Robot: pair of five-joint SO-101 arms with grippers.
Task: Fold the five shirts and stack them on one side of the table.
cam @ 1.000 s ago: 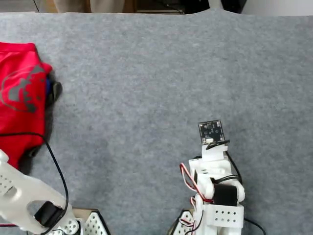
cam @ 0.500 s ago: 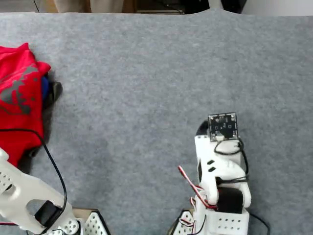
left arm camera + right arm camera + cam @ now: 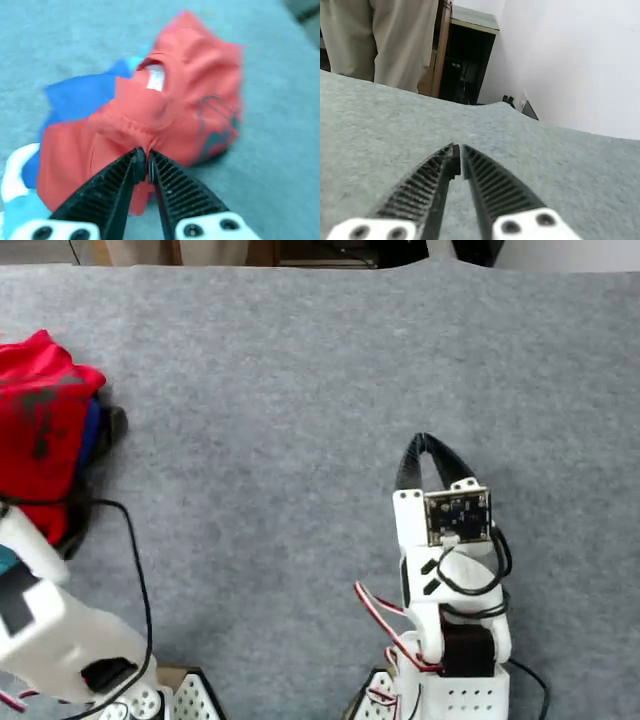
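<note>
Left jaws pinch red shirt (image 3: 165, 105) at surface's (image 3: 300, 390) left edge; tugging may drag blue shirt (image 3: 80, 95) beneath. Right jaws closed, empty.

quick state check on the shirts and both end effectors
red shirt: crumpled, not folded, pinched at a fold
blue shirt: under the red shirt, mostly covered
left end effector: shut on the red shirt
right end effector: shut, holding nothing
</note>
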